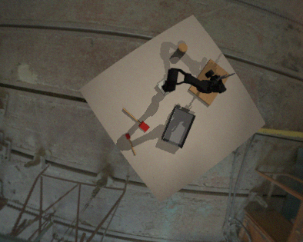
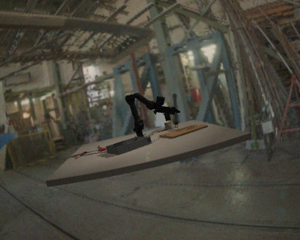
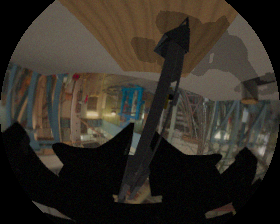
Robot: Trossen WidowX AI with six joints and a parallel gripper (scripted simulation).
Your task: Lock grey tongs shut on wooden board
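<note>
My gripper is shut on the grey tongs, high above the wooden board. The tongs stand about upright in the exterior view. In the wrist view their legs lie close together, and a blocky dark end points toward the board; whether the lock has caught cannot be told. The wooden board lies flat on the table, with the arm and its shadow over it. The roasting tin stands on the table, with no tongs across it.
A round-topped wooden cylinder stands behind the board. A red-headed tool with a wooden handle and a smaller red-headed tool lie beyond the tin, on the side away from the board.
</note>
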